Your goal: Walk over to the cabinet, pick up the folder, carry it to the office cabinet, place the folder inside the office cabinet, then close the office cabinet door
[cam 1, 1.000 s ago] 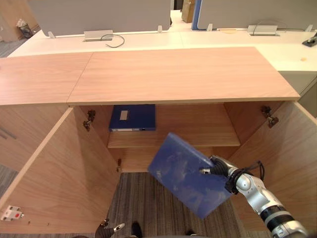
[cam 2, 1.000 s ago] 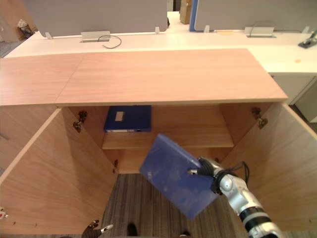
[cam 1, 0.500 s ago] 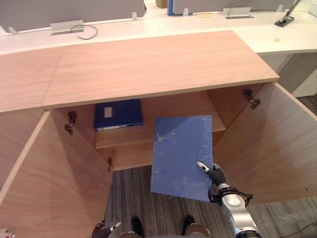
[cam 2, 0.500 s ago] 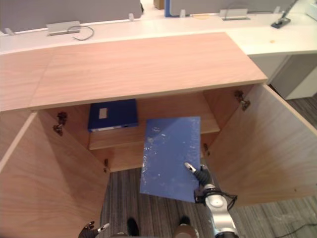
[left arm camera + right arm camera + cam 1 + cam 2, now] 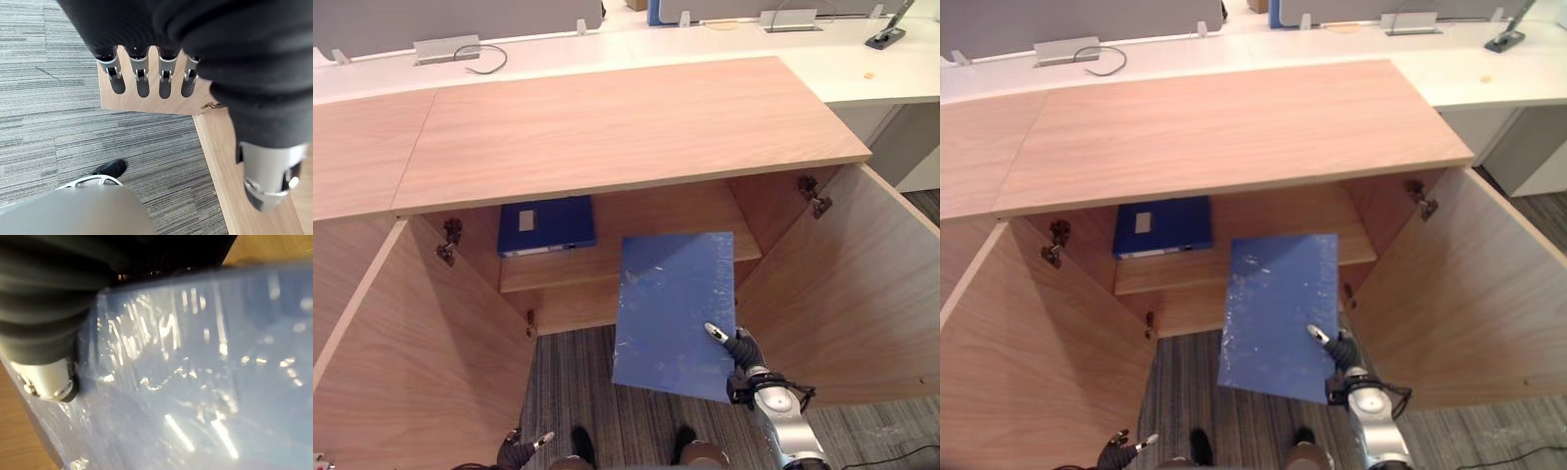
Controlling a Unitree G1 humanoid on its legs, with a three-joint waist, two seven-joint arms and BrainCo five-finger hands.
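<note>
Right hand [image 5: 737, 347] pinches the blue folder [image 5: 673, 308] at its near corner, holding it out before the open office cabinet [image 5: 607, 127] — left hand [image 5: 139, 81] hangs by the open left door, fingers straight, empty

Bright even light; glare streaks the folder [image 5: 172, 348], cabinet [image 5: 677, 221] seemingly shadowed.

The folder [image 5: 674, 308] stands before the open cabinet [image 5: 607, 127], right of centre, with the right hand [image 5: 741, 351] at its near corner. A binder [image 5: 546, 225] lies left on the shelf [image 5: 646, 262], apparently well back.
</note>
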